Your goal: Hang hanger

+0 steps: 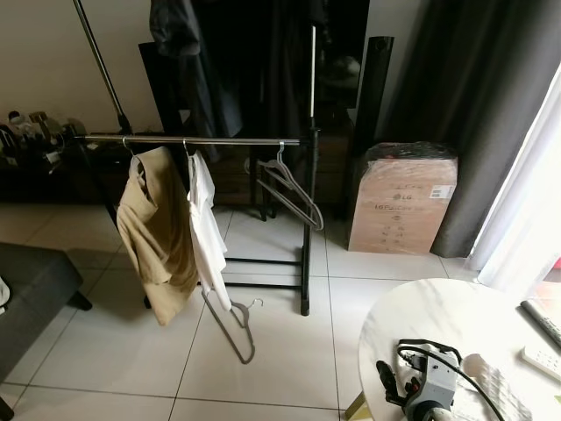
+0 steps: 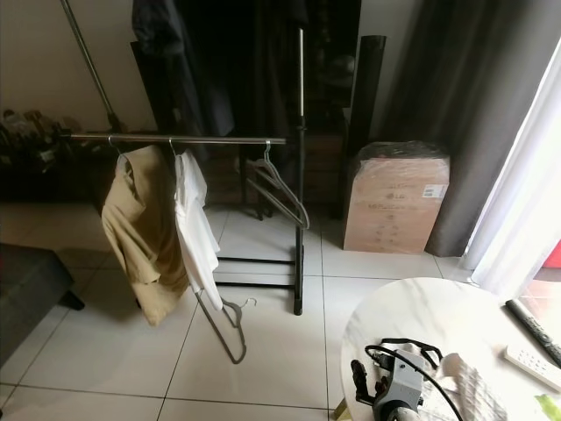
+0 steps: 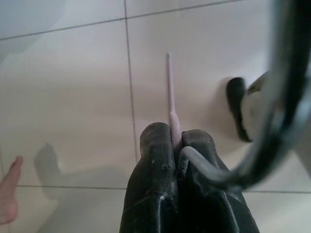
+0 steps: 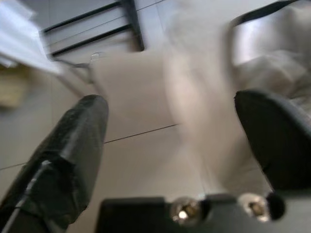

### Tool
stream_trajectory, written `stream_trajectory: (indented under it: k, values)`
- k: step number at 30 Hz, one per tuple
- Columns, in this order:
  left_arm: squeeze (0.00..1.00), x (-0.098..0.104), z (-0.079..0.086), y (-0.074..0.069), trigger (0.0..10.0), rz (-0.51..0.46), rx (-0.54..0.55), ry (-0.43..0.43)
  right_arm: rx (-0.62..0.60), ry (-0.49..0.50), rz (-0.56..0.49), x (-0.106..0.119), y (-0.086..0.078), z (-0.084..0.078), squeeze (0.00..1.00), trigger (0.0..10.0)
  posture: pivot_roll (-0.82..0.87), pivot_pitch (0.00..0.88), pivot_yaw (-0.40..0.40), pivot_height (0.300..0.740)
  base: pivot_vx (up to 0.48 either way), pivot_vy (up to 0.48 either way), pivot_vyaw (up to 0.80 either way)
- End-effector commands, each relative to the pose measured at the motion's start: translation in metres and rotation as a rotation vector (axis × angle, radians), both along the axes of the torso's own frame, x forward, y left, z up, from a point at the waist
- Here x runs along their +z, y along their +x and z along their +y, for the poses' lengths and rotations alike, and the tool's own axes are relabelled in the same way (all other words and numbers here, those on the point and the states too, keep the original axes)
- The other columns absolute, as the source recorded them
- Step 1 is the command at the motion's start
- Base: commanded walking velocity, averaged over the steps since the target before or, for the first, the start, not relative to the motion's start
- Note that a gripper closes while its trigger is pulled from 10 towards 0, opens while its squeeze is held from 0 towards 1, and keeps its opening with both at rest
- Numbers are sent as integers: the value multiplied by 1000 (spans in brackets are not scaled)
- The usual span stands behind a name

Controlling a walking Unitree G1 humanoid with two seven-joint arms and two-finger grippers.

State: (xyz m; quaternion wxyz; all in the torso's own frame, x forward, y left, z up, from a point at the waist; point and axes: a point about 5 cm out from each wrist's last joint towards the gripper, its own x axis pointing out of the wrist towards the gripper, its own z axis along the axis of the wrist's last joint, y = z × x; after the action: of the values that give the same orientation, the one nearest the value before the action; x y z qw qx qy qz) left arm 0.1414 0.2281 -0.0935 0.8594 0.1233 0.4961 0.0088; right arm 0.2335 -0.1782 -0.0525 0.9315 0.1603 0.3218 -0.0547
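Nearest the head camera, at about five o'clock, a round white table [image 1: 438,307] lies beneath the grey right gripper with its black cable [image 1: 427,381]; two remote controls [image 1: 543,338] lie near its edge at four o'clock.

Beyond it, towards eleven o'clock, stands a black clothes rack with a silver rail [image 1: 193,140]. On the rail hang a tan garment [image 1: 156,232] and, just beside it, a white shirt [image 1: 207,230]. An empty grey hanger [image 1: 289,186] hangs at the rail's end by the upright post. Another grey hanger [image 1: 233,324] shows below the white shirt's hem, its hook near the floor tiles [image 1: 131,342]; whether it rests on the floor or dangles from the shirt is hard to judge. A cardboard box [image 1: 401,200] stands at one o'clock against a dark curtain [image 1: 478,96], and a dark seat [image 1: 31,289] sits at nine o'clock.

In the left wrist view the left gripper [image 3: 176,141] is clenched on a thin pale hanger [image 3: 170,92] that juts out over the tiles, with its dark hook curving past; part of a bare foot [image 3: 8,187] shows at the frame's edge.

In the right wrist view the right gripper [image 4: 170,126] has its fingers spread wide apart with nothing between them, above blurred tiles and the rack's black base bars [image 4: 97,26].
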Motion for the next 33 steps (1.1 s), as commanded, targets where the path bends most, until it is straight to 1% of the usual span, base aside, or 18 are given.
stream_trajectory:
  k: [1, 10, 19, 23, 28, 31, 33]
  values:
    - [0, 1, 3, 1, 10000, -5, 15, 7, 0, -2, 38, -6, -8, -1, 0, 10000, -6, 0, 26, 740, 0, 480, 0]
    - [0, 1, 3, 1, 10000, -3, 15, 8, 5, 3, 77, -10, -14, 0, 0, 10000, -10, 0, 26, 740, 0, 480, 0]
    - [0, 1, 3, 1, 10000, -3, 18, 6, 12, -1, 154, -18, -25, 0, 0, 10000, -8, 0, 25, 740, 0, 457, 0]
    - [0, 1, 3, 2, 10000, -12, 13, 3, 4, -7, 207, -24, -34, 0, 0, 10000, -5, 0, 26, 740, 0, 64, 0]
    - [0, 1, 3, 2, 10000, -15, 16, -7, 5, -10, 240, -27, -39, 1, 0, 10000, -1, 0, 27, 740, 0, 0, 0]
    - [0, 1, 3, 1, 10000, -8, 16, -4, 6, -1, 247, -28, -41, 2, 0, 10000, -2, 0, 29, 740, 0, 0, -775]
    - [0, 1, 3, 1, 10000, -9, 15, -4, 26, -24, 251, -29, -43, 1, 0, 10000, -1, 0, 29, 740, 0, 0, -781]
